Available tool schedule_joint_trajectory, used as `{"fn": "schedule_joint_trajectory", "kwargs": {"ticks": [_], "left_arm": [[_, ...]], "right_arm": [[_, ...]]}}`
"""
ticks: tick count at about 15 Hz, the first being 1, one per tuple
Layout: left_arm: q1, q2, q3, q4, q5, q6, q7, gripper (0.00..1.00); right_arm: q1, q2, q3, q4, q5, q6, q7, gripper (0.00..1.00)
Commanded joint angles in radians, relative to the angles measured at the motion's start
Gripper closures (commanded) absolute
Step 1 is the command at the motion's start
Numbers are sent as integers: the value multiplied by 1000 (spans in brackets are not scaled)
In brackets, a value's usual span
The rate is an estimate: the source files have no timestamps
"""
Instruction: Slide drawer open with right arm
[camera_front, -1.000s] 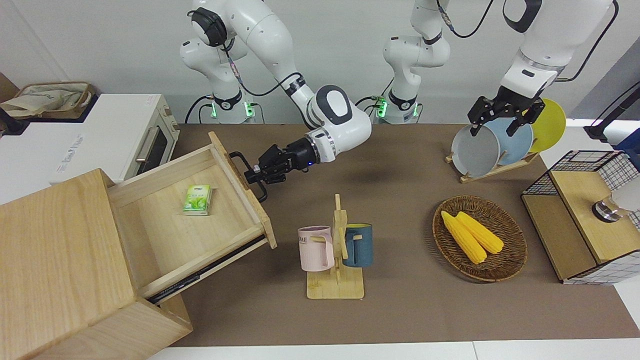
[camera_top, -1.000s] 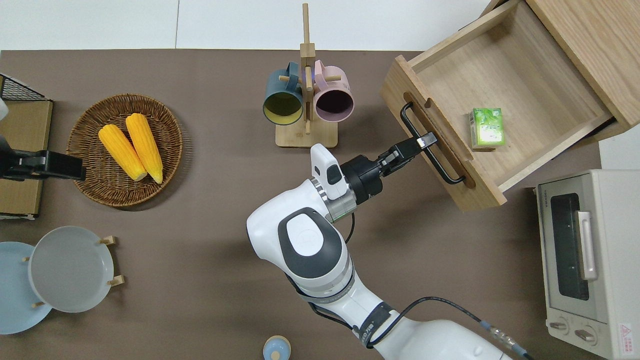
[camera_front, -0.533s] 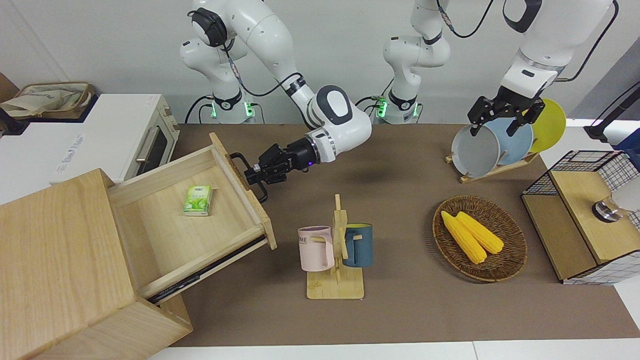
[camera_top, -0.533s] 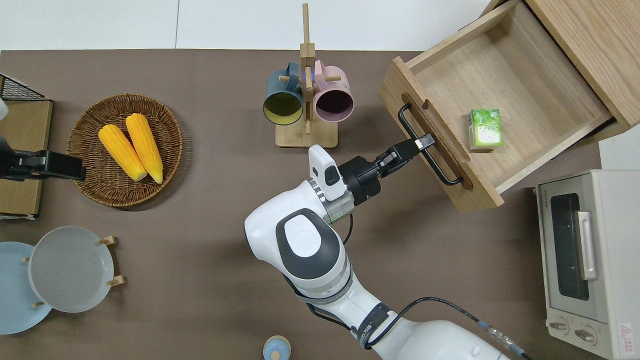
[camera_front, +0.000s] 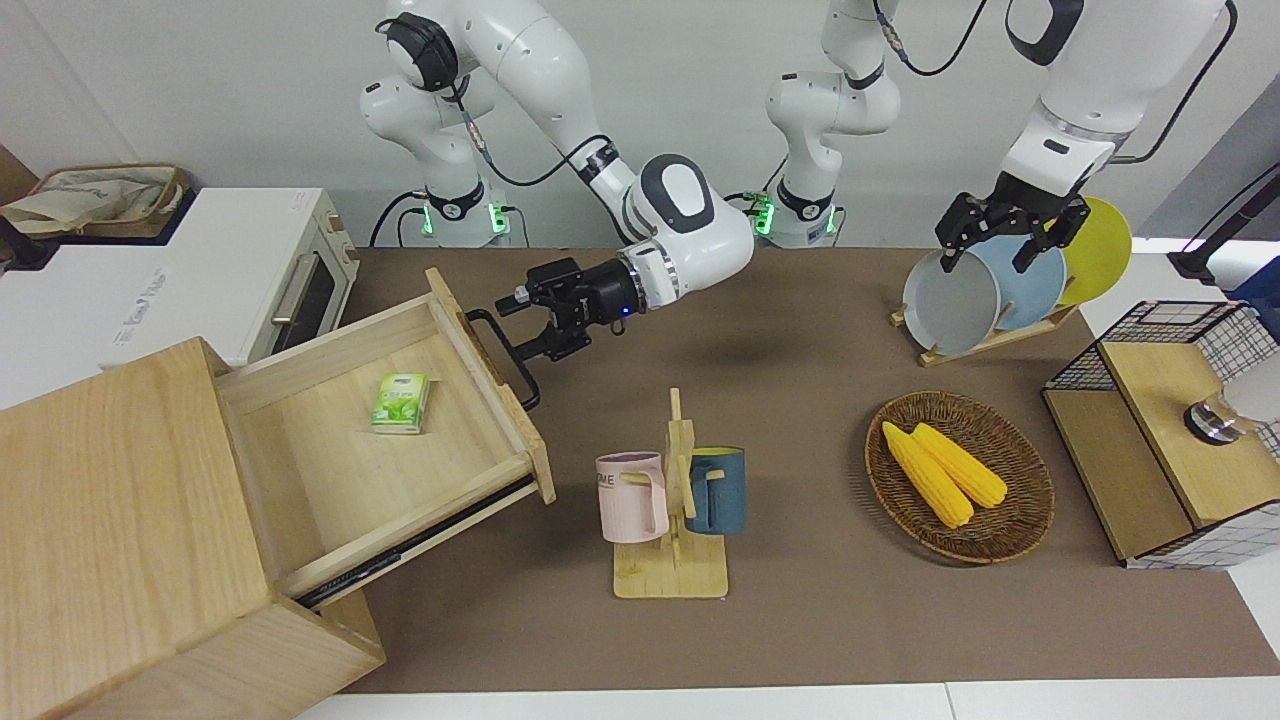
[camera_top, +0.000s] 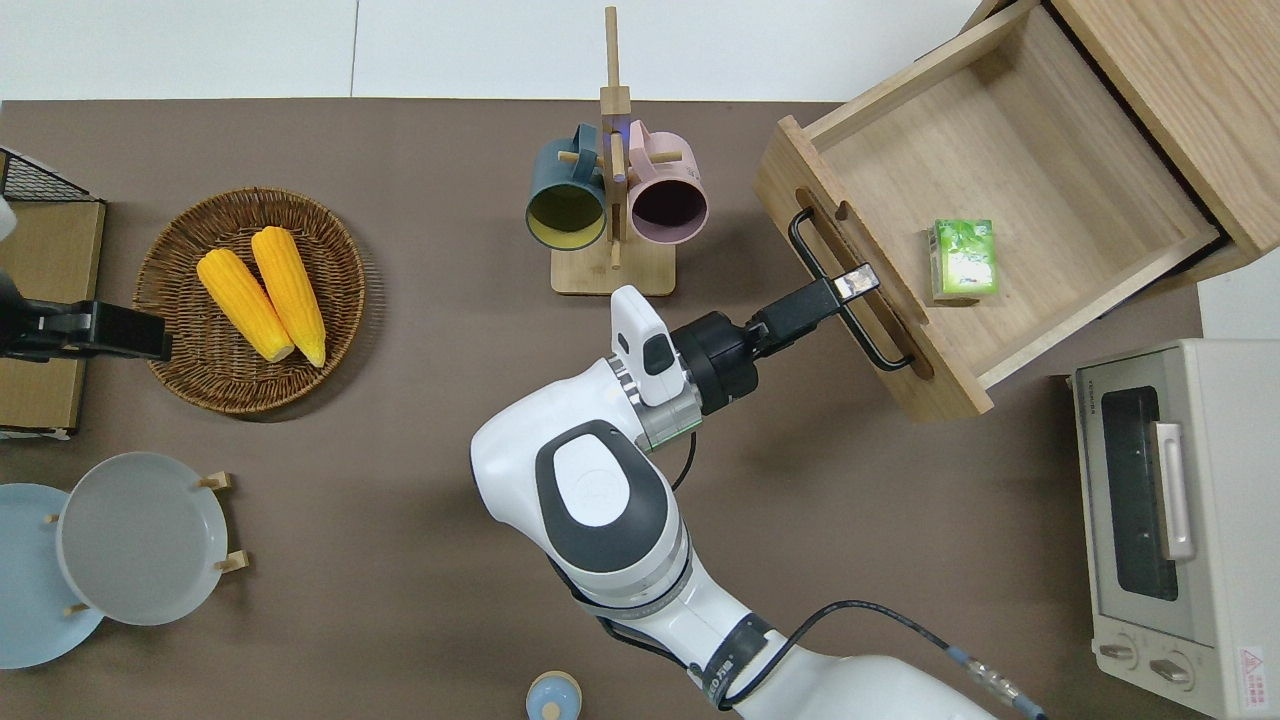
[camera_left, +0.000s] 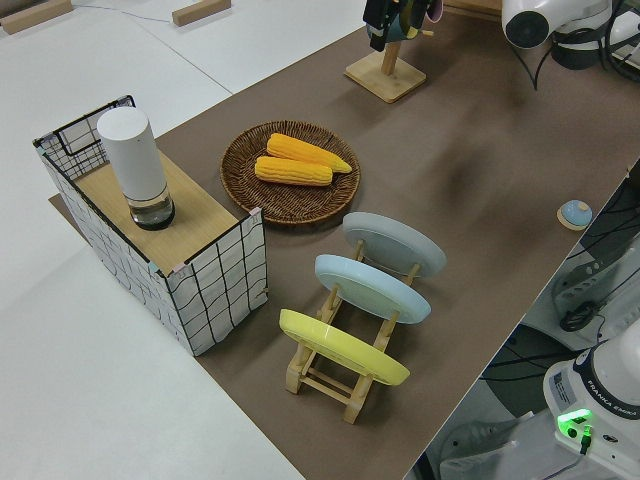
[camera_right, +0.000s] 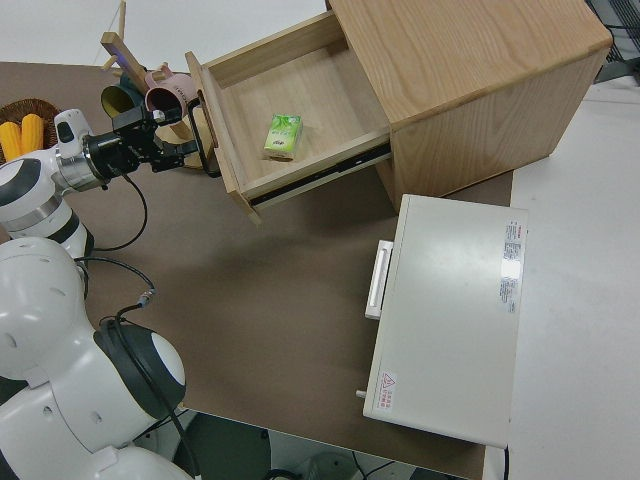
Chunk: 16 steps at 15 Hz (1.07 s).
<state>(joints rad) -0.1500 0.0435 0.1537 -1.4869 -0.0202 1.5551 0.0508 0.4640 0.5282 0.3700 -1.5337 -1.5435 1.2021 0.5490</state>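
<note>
Front view, clock positions on the counter (camera_front: 800, 620):

1. Cabinet (camera_front: 110, 500), pale wood, at eight o'clock.
2. The drawer (camera_front: 330, 480), at nine o'clock. It stands pulled well out of the cabinet, its whole floor bare to view and its runner showing beneath. A small green packet (camera_front: 400, 402) lies inside.
3. Handle (camera_front: 505, 350), a black bar on the drawer front, pointing toward three o'clock.
4. Right gripper (camera_front: 530, 322), at ten o'clock of the counter's middle. It is level with the handle, jaws released and spread, one above and one below the bar. As far as I can tell they do not pinch it.
5. Mug stand (camera_front: 672, 500), at six o'clock, close to the drawer front.
6. Left gripper (camera_front: 1000, 240), parked, jaws apart.

Progress, as I judge it: the opening looks done or very nearly so, with most of the drawer's depth out. What seems left is for the right arm (camera_front: 690, 230) to draw clear of the handle without nudging the drawer back.
</note>
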Motion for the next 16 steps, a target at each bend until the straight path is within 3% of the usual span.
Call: {"fn": "schedule_joint_trajectory", "kwargs": {"ticks": [1,4,10,11,16], "left_arm": [[-17,13,17,20,12,0,7,5],[-17,13,17,20,12,0,7,2],[-17,13,17,20,12,0,7,5],[-17,13,17,20,12,0,7,5],[-17,13,17,20,12,0,7,5]], "right_arm": [[30,-8,-2,21,60,-19,69,15],[47,-8,-2,65,118,-18,86,15],[56,-25,0,222,351,16,86,15],[52,-31,0,236,391,26,86,15],[-20,-120,-2,237,581,89,83,15]]}}
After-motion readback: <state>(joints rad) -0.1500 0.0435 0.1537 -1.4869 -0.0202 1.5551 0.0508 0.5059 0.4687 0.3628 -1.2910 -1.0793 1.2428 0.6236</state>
